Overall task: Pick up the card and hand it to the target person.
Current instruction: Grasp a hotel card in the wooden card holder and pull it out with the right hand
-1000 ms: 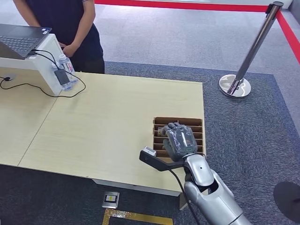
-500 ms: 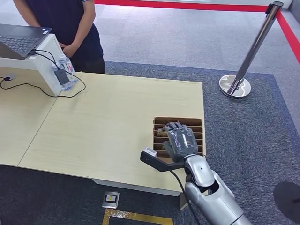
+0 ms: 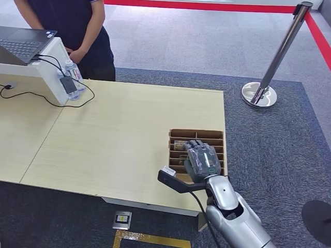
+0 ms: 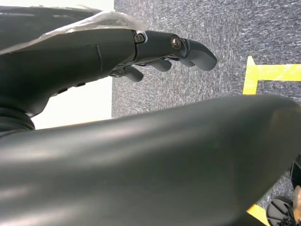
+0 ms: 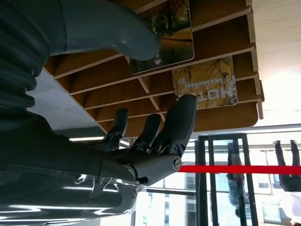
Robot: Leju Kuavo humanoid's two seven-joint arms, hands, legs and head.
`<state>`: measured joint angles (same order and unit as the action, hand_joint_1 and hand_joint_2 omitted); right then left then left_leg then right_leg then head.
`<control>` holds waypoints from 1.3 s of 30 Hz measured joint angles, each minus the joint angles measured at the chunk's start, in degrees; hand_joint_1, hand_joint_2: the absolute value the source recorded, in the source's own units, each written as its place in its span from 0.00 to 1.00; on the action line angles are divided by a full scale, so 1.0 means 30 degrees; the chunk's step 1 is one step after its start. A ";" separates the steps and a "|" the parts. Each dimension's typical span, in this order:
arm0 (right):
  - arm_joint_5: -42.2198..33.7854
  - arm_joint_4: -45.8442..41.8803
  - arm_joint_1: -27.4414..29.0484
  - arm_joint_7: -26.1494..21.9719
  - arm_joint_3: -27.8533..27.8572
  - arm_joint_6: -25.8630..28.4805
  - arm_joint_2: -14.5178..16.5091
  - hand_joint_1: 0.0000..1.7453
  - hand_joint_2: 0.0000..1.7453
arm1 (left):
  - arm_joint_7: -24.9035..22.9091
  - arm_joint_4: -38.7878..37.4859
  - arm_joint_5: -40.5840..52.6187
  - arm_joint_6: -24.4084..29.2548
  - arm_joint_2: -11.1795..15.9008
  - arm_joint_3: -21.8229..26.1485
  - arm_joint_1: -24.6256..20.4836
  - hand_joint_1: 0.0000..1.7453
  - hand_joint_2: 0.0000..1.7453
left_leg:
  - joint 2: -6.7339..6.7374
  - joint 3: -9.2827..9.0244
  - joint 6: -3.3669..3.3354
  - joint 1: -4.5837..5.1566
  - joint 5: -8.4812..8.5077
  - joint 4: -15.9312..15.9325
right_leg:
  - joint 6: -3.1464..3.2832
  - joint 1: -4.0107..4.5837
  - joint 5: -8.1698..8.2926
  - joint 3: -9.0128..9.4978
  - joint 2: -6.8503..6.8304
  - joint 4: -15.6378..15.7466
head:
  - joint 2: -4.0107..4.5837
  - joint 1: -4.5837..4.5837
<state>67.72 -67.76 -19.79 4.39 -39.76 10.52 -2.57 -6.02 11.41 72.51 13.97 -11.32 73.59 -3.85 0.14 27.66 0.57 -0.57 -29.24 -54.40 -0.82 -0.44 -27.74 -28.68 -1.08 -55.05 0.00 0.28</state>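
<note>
A brown wooden slotted rack (image 3: 197,134) sits at the near right corner of the table. Two cards stand in it: one with an autumn tree picture (image 5: 170,28) and one yellow printed card (image 5: 206,84). In the head view a card (image 3: 180,145) peeks out just left of my right hand (image 3: 201,159). That hand hovers over the rack's near half, palm down, holding nothing. In the right wrist view my right hand (image 5: 142,150) has its thumb lying across the tree card and its fingers (image 5: 177,117) spread apart from it. My left hand (image 4: 167,47) hangs over the carpet, holding nothing.
A person in a dark shirt (image 3: 78,26) stands behind the table's far left, next to a laptop (image 3: 19,41) on a white stand, with bottles (image 3: 74,72) and a cable. A metal stanchion (image 3: 269,77) with red tape stands at the right on the carpet.
My right hand has drawn slightly back toward the table's near edge and to the right, uncovering a card in the rack's left column. The person has not moved.
</note>
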 joint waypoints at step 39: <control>-0.0140 0.1304 -0.0479 -0.0235 0.0036 0.0026 0.0002 0.46 1.00 | -0.0167 0.0000 0.0005 -0.0071 0.0000 0.0000 0.0025 0.00 0.00 | 0.0000 0.0009 0.0000 0.0000 0.0000 0.0000 | 0.0000 0.0000 0.0000 -0.0002 0.0000 -0.0001 | 0.0000 0.0000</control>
<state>67.30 -63.84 -21.23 3.69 -39.65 10.60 -2.57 -6.52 11.41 72.53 13.75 -11.32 73.59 -3.78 0.14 27.68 0.57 -0.57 -29.24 -54.40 -0.82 -0.44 -27.74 -28.68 -1.08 -55.05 0.00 0.28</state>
